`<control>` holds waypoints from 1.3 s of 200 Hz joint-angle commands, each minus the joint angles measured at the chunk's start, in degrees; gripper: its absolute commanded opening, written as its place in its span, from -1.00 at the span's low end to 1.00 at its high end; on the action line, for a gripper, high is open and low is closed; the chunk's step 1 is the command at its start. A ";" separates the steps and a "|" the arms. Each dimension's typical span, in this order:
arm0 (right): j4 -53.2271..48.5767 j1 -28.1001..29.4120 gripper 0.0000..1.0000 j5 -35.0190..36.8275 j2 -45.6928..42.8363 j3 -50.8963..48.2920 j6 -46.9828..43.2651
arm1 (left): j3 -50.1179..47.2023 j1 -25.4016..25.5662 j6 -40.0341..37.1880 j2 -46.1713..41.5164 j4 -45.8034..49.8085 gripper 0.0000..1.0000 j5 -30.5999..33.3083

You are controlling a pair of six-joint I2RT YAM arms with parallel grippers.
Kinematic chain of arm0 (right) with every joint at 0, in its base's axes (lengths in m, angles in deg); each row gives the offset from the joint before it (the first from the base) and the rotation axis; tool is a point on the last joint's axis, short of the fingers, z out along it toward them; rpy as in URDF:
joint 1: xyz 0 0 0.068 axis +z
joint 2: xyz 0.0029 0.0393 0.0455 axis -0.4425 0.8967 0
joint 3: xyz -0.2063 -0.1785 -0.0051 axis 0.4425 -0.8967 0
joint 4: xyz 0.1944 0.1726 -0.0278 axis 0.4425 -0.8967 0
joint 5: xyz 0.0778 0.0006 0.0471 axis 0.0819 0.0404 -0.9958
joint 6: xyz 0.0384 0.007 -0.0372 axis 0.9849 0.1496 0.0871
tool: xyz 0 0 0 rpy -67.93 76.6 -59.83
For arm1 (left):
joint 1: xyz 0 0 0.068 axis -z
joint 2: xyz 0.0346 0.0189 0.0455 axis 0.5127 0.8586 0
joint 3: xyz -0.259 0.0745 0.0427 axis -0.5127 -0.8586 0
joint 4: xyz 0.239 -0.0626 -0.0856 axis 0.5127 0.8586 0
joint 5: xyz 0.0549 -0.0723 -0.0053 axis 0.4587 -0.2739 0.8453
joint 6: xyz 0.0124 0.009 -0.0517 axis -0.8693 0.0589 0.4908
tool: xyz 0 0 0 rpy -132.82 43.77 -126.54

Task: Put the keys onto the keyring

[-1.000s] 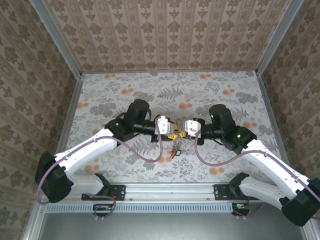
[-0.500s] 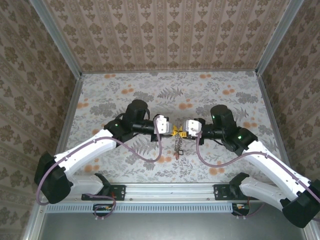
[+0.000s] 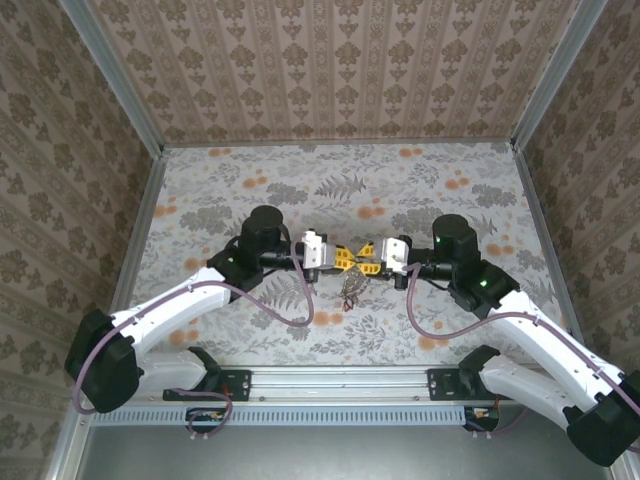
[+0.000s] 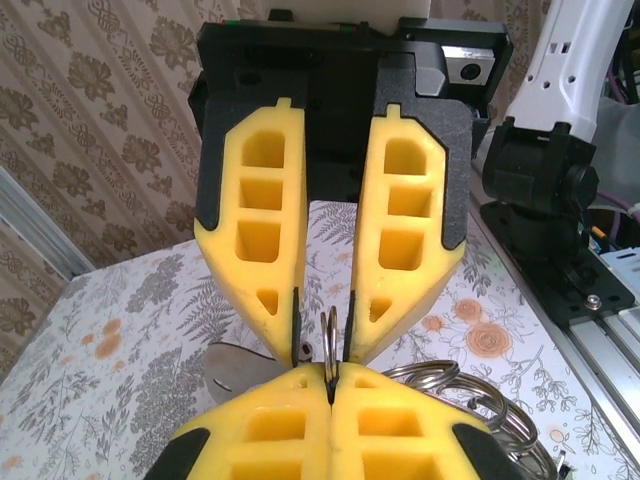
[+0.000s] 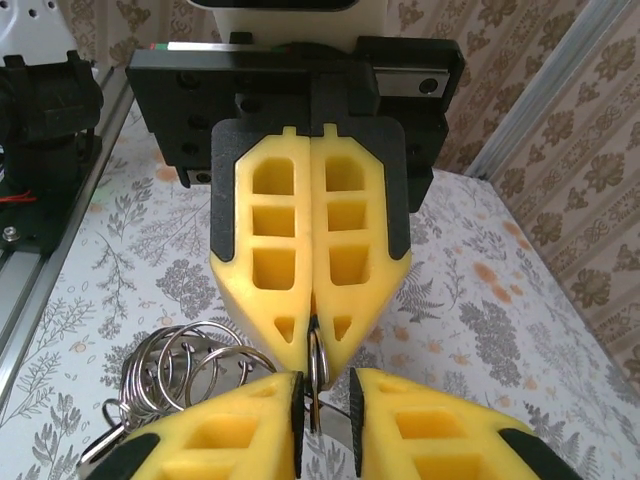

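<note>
Above the floral surface (image 3: 450, 310) the left gripper (image 3: 347, 258) and right gripper (image 3: 366, 262) meet tip to tip. Below them dangles the bunch of keys (image 3: 352, 290) with a cluster of split rings (image 5: 185, 365). The left fingers (image 5: 275, 290) are pressed together on a thin metal ring (image 5: 316, 362), possibly the keyring itself, though too little shows to be sure. The right fingers (image 4: 410, 250) stand slightly apart around it. It looks stiff, light and slick, so it is best pinched across its wire, near the tips.
</note>
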 commanded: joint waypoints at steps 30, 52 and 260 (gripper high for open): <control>0.40 -0.38 -0.75 -0.64 -1.40 -1.45 0.99 | -0.60 -0.55 2.55 -2.57 -7.99 -1.00 -3.13; 0.45 -0.40 -0.81 0.03 -1.32 -1.52 1.24 | -0.76 -0.58 2.83 -2.57 -8.41 -1.00 -2.73; -11.63 0.98 -1.00 4.11 4.28 7.30 -5.23 | 8.89 -0.22 -6.14 3.54 16.77 -0.54 0.98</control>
